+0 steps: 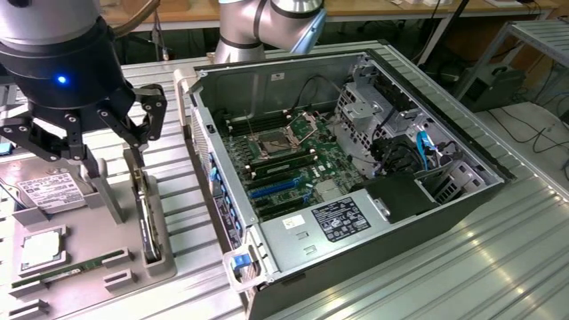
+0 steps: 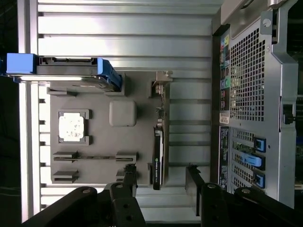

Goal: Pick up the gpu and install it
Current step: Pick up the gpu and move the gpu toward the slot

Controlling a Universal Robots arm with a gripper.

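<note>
The gpu (image 1: 148, 223) stands on its edge in a slot of the grey fixture tray (image 1: 84, 230), at the exterior view's left, beside the open computer case (image 1: 356, 167). From the wrist I look straight down on the gpu (image 2: 158, 151), a thin dark and green strip with its metal bracket at one end. My gripper (image 1: 111, 163) hangs open above the card, apart from it. Its two black fingers (image 2: 130, 175) stand one on each side of the gpu's line, and my gripper (image 2: 161, 172) has nothing between them. The motherboard (image 1: 284, 167) lies exposed inside the case.
The tray also holds a silver hard drive (image 1: 49, 190) in a blue caddy (image 2: 61, 71), a processor chip (image 2: 72, 126), a memory stick (image 2: 94, 157) and a grey post (image 2: 123, 112). The case's rear panel (image 2: 255, 94) flanks the tray. Everything rests on a ribbed metal table (image 1: 498, 267).
</note>
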